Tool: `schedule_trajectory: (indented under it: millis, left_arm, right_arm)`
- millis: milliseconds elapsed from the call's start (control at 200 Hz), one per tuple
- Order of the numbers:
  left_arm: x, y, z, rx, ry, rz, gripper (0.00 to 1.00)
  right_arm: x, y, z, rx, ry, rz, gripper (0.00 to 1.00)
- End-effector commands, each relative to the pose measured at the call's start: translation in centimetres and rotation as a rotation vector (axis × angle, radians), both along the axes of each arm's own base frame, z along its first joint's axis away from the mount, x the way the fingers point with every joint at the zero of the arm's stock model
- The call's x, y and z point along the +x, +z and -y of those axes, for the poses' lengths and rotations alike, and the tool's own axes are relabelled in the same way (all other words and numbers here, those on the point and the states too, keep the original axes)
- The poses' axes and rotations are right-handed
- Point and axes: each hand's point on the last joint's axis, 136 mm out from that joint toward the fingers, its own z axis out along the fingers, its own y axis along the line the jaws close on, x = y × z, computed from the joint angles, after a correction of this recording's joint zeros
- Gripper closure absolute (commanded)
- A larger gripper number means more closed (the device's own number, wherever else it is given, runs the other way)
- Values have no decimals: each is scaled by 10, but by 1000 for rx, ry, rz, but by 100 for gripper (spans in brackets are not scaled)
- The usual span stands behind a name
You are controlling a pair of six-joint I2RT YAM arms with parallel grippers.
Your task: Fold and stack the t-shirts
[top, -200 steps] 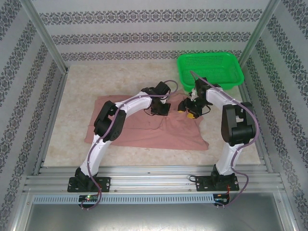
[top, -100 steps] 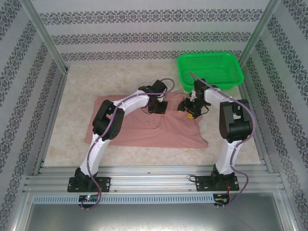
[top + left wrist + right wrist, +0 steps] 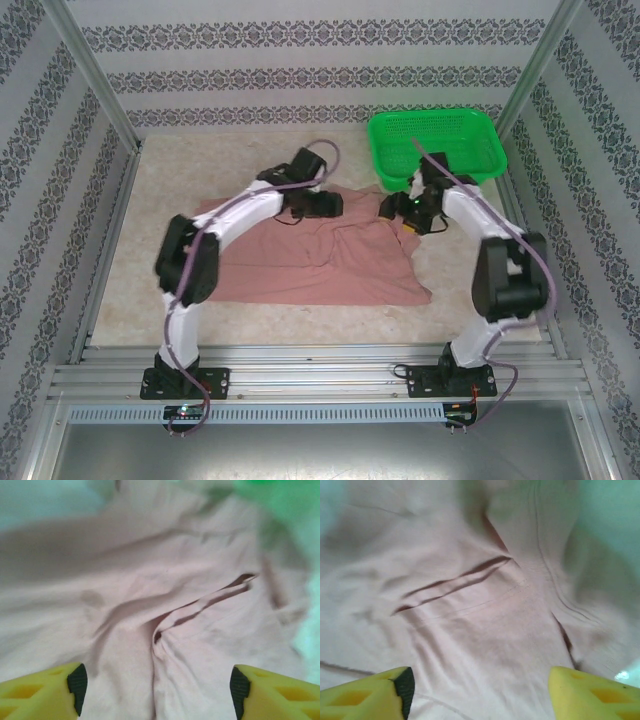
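Beige worktop (image 3: 170, 180): rumpled pink shirt (image 3: 300, 265) spread mid-surface, green basket (image 3: 440, 140) near it, far right.

The middle of the tabletop (image 3: 165, 180) is being covered by the low, wrinkled t-shirt (image 3: 300, 265), so the room above it is being left open. The far right corner is being blocked by the green basket (image 3: 436, 114), its near rim just beside the right gripper (image 3: 405, 212). A gap over the cloth is being left between that gripper and the left gripper (image 3: 332, 205). Bare strips are being left free at the left and near edges, and the sides are being closed in by patterned walls (image 3: 50, 200).
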Motion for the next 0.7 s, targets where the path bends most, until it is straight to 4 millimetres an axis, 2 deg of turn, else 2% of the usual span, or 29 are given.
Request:
schedule_trajectory:
  millis: [0,65,115,180,315,400,515,580,694]
  left_arm:
    - [8,93,-67,-137,211,211,11]
    - [2,100,-117,-183,322,209,7]
    - [-7,95,-153,-162,389,200,5]
    - [-20,89,-193,-125,455,202,3]
    - [-39,67,-253,-85,551,185,0]
    - [-45,48,-279,-85,593,154,0]
    - [-48,17,-304,-119,631,113,0]
    - [-48,4,-314,-104,629,95,0]
    - [-44,-13,-327,-166,644,61,0]
  right_arm:
    - [-26,41,40,-38,-40,107,20]
    - [-39,48,61,-33,-76,131,13]
    - [-46,47,74,-30,-108,139,8]
    - [-52,45,87,-9,-157,145,7]
    - [-53,35,105,-4,-233,178,3]
    - [-50,23,112,-11,-247,191,2]
    - [-42,6,115,3,-254,196,2]
    - [-36,-3,116,51,-263,197,2]
    - [-22,-13,104,186,-238,194,4]
